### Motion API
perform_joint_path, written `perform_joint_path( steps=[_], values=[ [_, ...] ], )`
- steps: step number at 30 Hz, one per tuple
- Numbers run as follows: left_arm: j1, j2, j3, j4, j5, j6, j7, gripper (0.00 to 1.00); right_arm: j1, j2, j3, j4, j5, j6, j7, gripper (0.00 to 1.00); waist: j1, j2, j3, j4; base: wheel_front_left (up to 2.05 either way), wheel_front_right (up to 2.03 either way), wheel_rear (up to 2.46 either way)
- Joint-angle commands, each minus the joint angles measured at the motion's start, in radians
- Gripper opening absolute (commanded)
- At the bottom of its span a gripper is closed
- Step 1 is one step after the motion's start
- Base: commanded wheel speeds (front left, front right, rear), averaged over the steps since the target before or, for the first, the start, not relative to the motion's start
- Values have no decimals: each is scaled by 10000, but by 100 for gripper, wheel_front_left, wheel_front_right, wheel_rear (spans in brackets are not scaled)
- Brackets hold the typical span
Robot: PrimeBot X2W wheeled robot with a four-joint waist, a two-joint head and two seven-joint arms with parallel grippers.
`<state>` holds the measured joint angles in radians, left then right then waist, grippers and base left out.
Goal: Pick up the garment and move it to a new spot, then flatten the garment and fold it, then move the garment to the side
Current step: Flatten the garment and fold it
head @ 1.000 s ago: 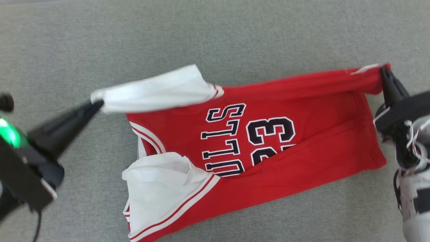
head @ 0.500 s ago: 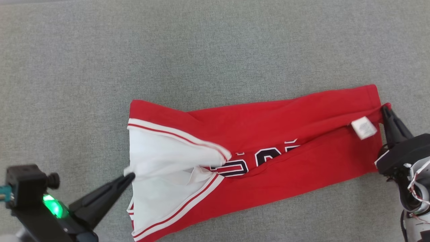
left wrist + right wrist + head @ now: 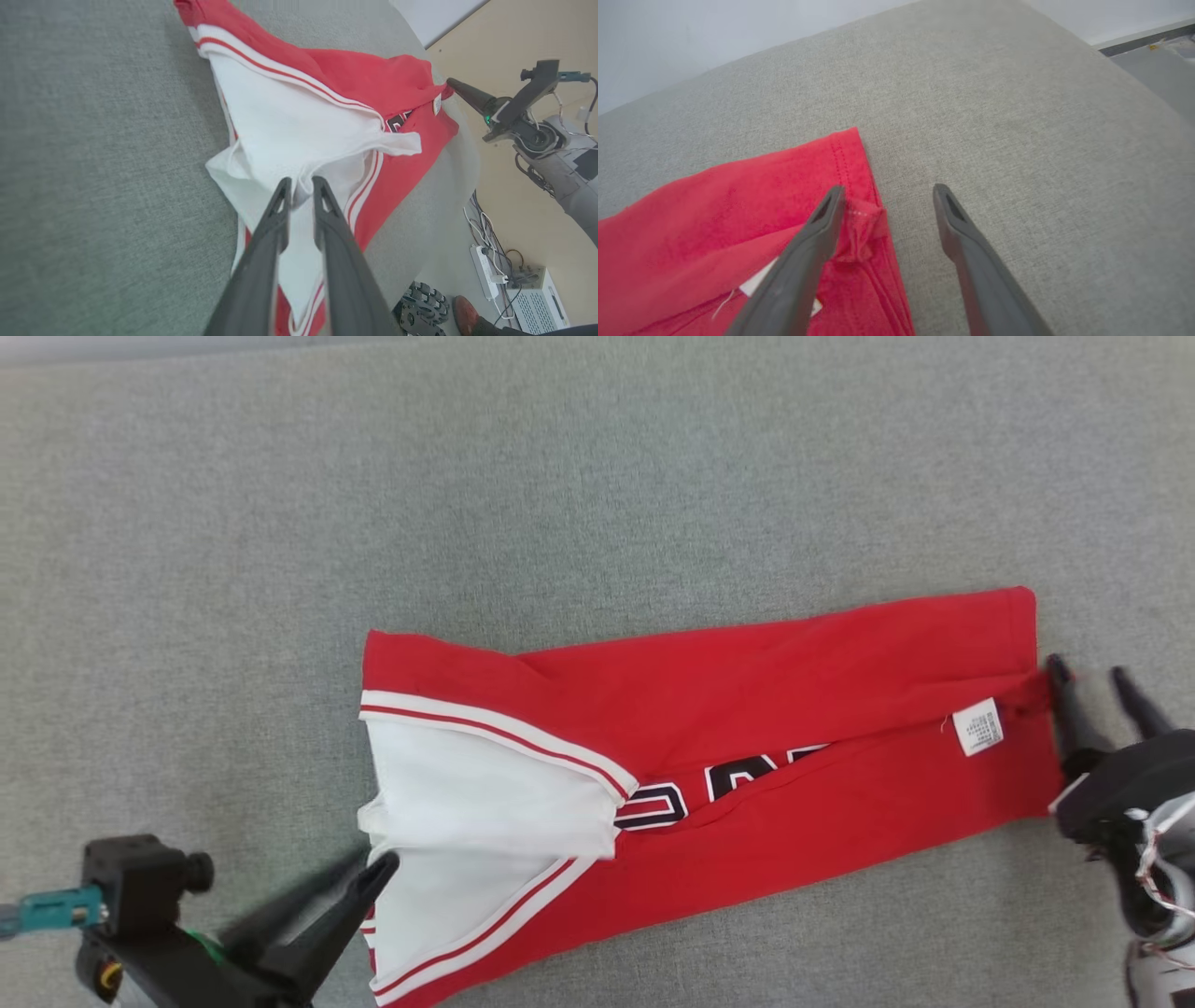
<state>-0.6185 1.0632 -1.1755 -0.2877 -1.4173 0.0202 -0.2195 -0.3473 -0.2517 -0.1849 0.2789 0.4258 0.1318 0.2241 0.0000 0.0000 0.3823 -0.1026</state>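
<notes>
My left gripper [image 3: 373, 868] sits low at the left, two long dark tapered fingers blurred in the head view; from the wrist [image 3: 301, 184] its jaws stand a little apart, a narrow slit with white cloth behind it, and the cloth seems to lie loose rather than pinched, though the tips hide that spot; the table [image 3: 560, 476] under everything is covered in a grey, coarse-woven fabric, flat and matte; the garment [image 3: 747, 709] lies on it across the middle and right of the head view, a long red band folded lengthwise and slanting up towards the right; its left end opens into a white inside layer [image 3: 485, 803], soft and rumpled, edged by a white band with a thin red stripe [image 3: 495, 733]; just right of that, dark numerals outlined in white [image 3: 653, 803] peep from under the fold; the red knit beyond them is smooth with a few long creases; near the right end a small white care label [image 3: 977, 726] lies face up; my right gripper [image 3: 1088, 668] is at the garment's right edge with jaws spread wide and holding nothing; in the right wrist view [image 3: 889, 189] one finger touches a small bunched corner of the stitched red hem while the other is over bare grey weave.
</notes>
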Motion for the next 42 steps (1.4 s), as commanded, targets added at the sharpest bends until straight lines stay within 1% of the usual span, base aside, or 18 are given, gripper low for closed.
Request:
perform_joint_path(
  steps=[1, 4, 5, 6, 8, 10, 12, 14, 17, 22, 26, 30, 34, 36, 37, 42],
  values=[
    [128, -47, 131, 66, -28, 127, -130, 100, 141, -97, -59, -92, -161, -25, -90, 100, 0, 0, -187, 6, 0, 0, 0],
    [384, -222, 633, 219, 225, 809, -381, 100, 264, -28, -117, -451, -479, -25, -417, 100, 0, 0, -533, -9, 0, 0, 0],
    [491, -271, 871, 294, 398, 1084, -430, 100, 307, 17, -62, -584, -544, -25, -535, 100, 0, 0, -651, -23, 0, 0, 0],
    [609, -435, 1258, 359, 502, 1394, -445, 100, 332, 57, -32, -700, -626, -25, -666, 100, 0, 0, -812, -35, 0, 0, 0],
    [1049, -936, 2227, 306, 975, 1960, -444, 100, 445, 174, 77, -937, -645, -25, -856, 100, 0, 0, -1069, -28, 0, 0, 0],
    [1687, -1523, 3287, 311, 1901, 2508, -448, 100, 577, 358, 169, -1093, -479, -25, -988, 100, 0, 0, -1328, 4, 0, 0, 0],
    [2476, -2254, 4055, 318, 2818, 2828, -440, 100, 683, 469, 379, -1211, -268, -25, -1129, 100, 0, 0, -1596, 36, 0, 0, 0],
    [3211, -2976, 4784, 343, 3650, 3031, -441, 100, 863, 432, 619, -1240, -142, -25, -1304, 100, 0, 0, -1841, 89, 0, 0, 0],
    [4286, -3937, 5451, 512, 4652, 3140, -441, 100, 1171, 338, 824, -1152, -69, -25, -1643, 100, 0, 0, -2181, 287, 0, 0, 0],
    [5298, -5167, 5847, 829, 6207, 3186, -442, 100, 1767, 234, 803, -659, 183, -25, -2082, 100, 0, 0, -2696, 857, 0, 0, 0],
    [5797, -5779, 5835, 982, 7161, 2984, -445, 100, 2062, 207, 394, -103, 386, -25, -2148, 100, 0, 0, -2901, 1369, 0, 0, 0],
    [6034, -6102, 5789, 1129, 7737, 2710, -445, 100, 2037, 336, -528, 701, 428, -25, -1982, 100, 0, 0, -2946, 1795, 0, 0, 0],
    [6119, -6227, 5787, 1287, 8029, 2432, -444, 100, 1716, 378, -1371, 1522, 110, -25, -1791, 100, 0, 0, -2849, 2105, 0, 0, 0],
    [6115, -6271, 5826, 1334, 8151, 2317, -444, 100, 1600, 426, -1698, 1934, -48, -25, -1648, 100, 0, 0, -2785, 2208, 0, 0, 0],
    [6115, -6271, 5826, 1334, 8151, 2317, -444, 100, 1600, 426, -1698, 1934, -48, -25, -1648, 100, 0, 0, -2785, 2208, 0, 0, 0],
    [6145, -6334, 6010, 1466, 8283, 2046, -444, 100, 1157, 544, -2233, 2798, -423, -25, -1432, 100, 0, 0, -2578, 2319, 0, 0, 0]
  ],
)
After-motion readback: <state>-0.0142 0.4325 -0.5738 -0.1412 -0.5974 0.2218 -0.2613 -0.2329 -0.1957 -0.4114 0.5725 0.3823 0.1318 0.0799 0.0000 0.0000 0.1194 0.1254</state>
